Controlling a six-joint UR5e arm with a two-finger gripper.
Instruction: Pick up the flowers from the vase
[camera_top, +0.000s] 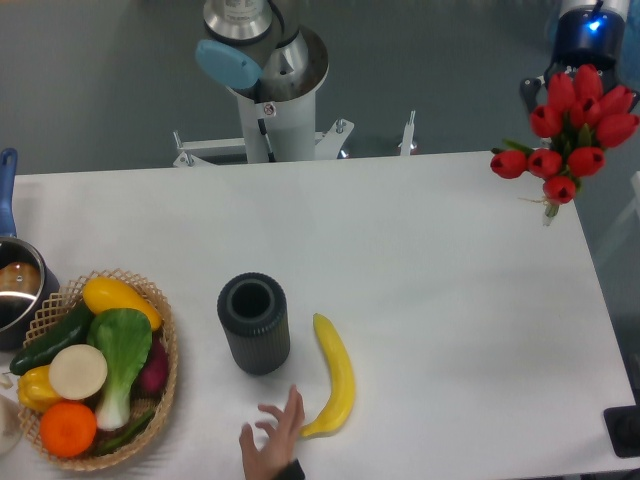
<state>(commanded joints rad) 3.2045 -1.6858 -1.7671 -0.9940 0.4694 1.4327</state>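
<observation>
The robot's arm (270, 90) shows a pale grey-white tube rising from a silver metal foot with bolts (262, 148); a small red-and-white sticker (267, 109) marks the tube; above it sit brushed silver joint housings, one closed by a light blue rounded cap (228, 64); near the frame's top right corner the wrist (585, 30) is dark blue and black, with a small glowing blue light.

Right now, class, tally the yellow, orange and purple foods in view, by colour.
Yellow: 3, banana, squash, pepper
Orange: 1, orange
Purple: 1, purple vegetable
Total: 5
</observation>
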